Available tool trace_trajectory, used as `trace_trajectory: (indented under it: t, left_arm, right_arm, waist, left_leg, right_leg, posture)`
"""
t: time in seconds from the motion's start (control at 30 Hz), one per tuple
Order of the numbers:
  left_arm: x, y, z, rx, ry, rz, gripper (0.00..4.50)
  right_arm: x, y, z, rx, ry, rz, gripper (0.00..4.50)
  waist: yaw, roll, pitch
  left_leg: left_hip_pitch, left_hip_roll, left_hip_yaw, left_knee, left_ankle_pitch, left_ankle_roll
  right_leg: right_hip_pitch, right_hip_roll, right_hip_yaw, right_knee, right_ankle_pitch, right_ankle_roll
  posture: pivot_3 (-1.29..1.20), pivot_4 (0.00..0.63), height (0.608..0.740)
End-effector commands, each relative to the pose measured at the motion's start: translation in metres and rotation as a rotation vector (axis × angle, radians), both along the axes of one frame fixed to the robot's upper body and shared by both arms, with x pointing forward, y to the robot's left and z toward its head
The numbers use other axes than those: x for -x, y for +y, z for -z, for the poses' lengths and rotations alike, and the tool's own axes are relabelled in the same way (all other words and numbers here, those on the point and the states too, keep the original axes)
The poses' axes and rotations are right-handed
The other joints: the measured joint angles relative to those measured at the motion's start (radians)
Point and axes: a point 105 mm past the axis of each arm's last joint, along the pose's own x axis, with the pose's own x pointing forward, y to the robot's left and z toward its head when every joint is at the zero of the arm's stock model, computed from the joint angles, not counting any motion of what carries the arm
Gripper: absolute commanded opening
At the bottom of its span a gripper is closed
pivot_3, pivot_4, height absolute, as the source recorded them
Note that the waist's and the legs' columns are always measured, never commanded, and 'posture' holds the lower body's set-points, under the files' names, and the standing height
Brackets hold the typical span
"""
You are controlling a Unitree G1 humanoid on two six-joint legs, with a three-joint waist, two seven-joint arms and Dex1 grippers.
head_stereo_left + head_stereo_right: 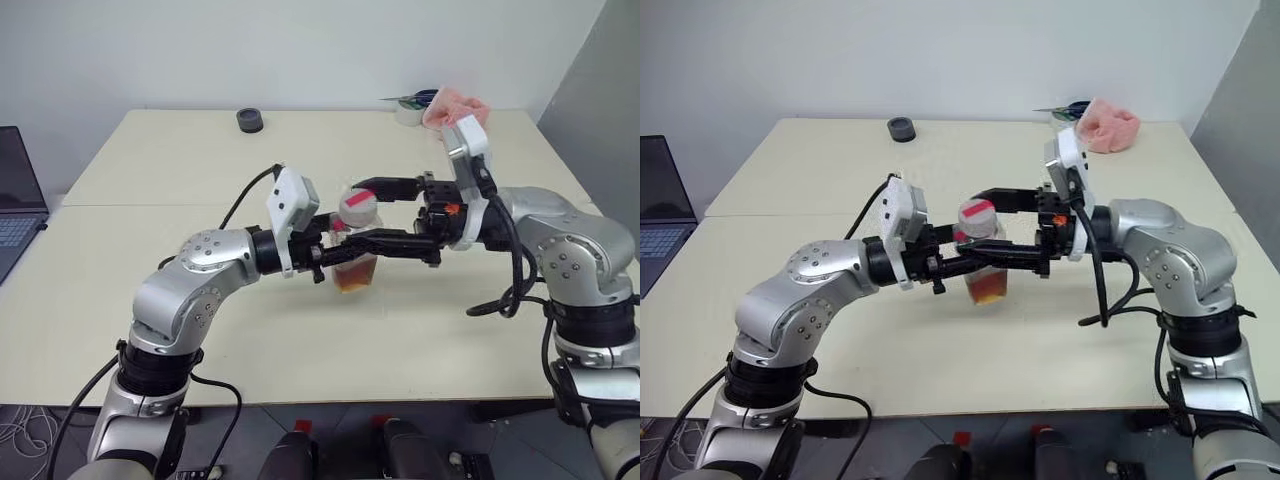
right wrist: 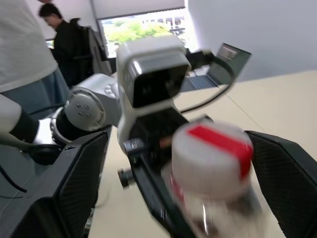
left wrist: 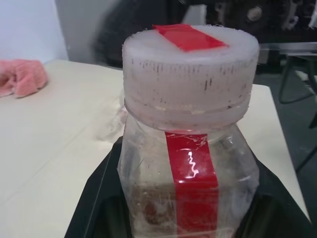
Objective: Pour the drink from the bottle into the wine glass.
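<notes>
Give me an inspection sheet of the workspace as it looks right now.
Surface: cream table, two tops butted together.
Job's things: bottle upright, white cap with red strip still on; amber drink low in it. Wine glass: likely the clear, blurred thing on the table behind the bottle.
Clutter: black lid, pink cloth and tape roll at the far edge.
Grippers: left gripper shut on the bottle's body; right gripper open, fingers either side of the cap.
Cables: black leads looping off both forearms.
Surroundings: laptop to the left; people in the right wrist view.
</notes>
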Motion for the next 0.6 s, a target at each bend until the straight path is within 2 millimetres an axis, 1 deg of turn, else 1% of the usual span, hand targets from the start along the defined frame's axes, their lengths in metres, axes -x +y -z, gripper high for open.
trace_trajectory:
  t: [0.03, 0.13, 0.33, 0.5, 0.6]
  left_arm:
    - [0.0, 0.005, -0.011, 0.031, -0.05, -0.023, 1.92]
    - [-0.003, 0.007, -0.01, 0.042, -0.05, -0.042, 1.92]
    - [-0.004, 0.004, -0.01, 0.055, -0.049, -0.05, 1.92]
    - [-0.005, 0.002, -0.011, 0.058, -0.049, -0.047, 1.92]
    - [-0.005, 0.002, -0.011, 0.055, -0.049, -0.045, 1.92]
  right_arm:
    - [0.003, -0.01, -0.008, 0.005, -0.072, 0.084, 4.47]
    - [0.002, -0.005, -0.006, 0.015, -0.13, 0.171, 4.47]
    - [0.006, 0.019, -0.007, -0.019, -0.199, 0.26, 4.47]
    - [-0.001, 0.03, -0.017, -0.085, -0.217, 0.326, 4.47]
    - [-0.007, 0.034, -0.024, -0.135, -0.189, 0.355, 4.47]
  waist:
    - [0.001, 0.0, 0.0]
    - [-0.002, 0.0, 0.0]
    - [-0.002, 0.0, 0.0]
    - [-0.001, 0.0, 0.0]
    - [-0.002, 0.0, 0.0]
  left_leg:
    - [0.0, 0.0, 0.0, 0.0, 0.0, 0.0]
    - [0.0, 0.0, 0.0, 0.0, 0.0, 0.0]
    - [0.0, 0.001, 0.0, 0.0, 0.0, 0.0]
    - [0.0, 0.0, 0.0, 0.0, 0.0, 0.0]
    - [0.0, 0.0, 0.0, 0.0, 0.0, 0.0]
  right_leg:
    - [0.0, 0.0, 0.0, 0.0, 0.0, 0.0]
    - [0.0, 0.0, 0.0, 0.0, 0.0, 0.0]
    - [0.0, 0.0, 0.0, 0.001, 0.0, 0.0]
    - [-0.001, 0.0, 0.0, 0.001, 0.0, 0.0]
    - [-0.001, 0.0, 0.0, 0.001, 0.0, 0.0]
  posture:
    - [0.0, 0.15, 0.74]
    - [0.0, 0.15, 0.74]
    - [0.0, 0.15, 0.74]
    - [0.0, 0.15, 0.74]
    - [0.0, 0.15, 0.74]
